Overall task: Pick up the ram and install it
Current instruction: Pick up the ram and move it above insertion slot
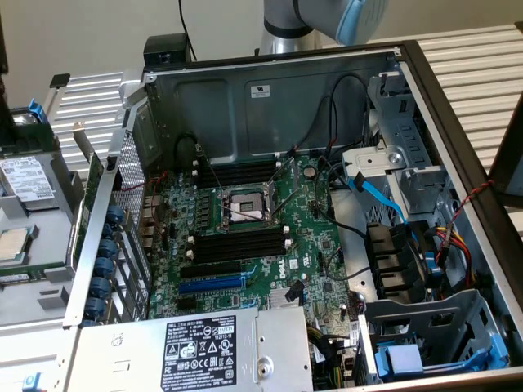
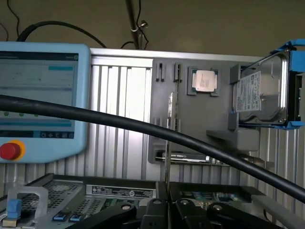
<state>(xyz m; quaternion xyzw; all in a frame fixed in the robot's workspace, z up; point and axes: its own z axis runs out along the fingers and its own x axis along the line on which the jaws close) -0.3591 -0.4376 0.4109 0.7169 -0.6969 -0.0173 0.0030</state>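
Note:
The ram [image 1: 33, 275] is a long strip held in my gripper. In the wrist view the ram [image 2: 190, 156] shows as a thin upright strip rising from between my fingers. My gripper [image 2: 167, 204] appears in the wrist view and at the exterior view's left edge. Its black fingers [image 2: 183, 207] are closed on the ram, well short of the tray, with the case between. The black memory slots [image 1: 237, 245] on the motherboard look unfilled.
The open computer case [image 1: 270, 90] holds the CPU socket [image 1: 243, 206], a blue expansion slot [image 1: 211, 284] and the power supply [image 1: 196, 351]. The tray carries a CPU [image 2: 205, 80] and a hard drive [image 2: 264, 90]. The thin upright strip [image 2: 168, 143] is the ram held in my gripper. A black cable [image 2: 143, 129] crosses the wrist view beside a teach pendant [image 2: 40, 95].

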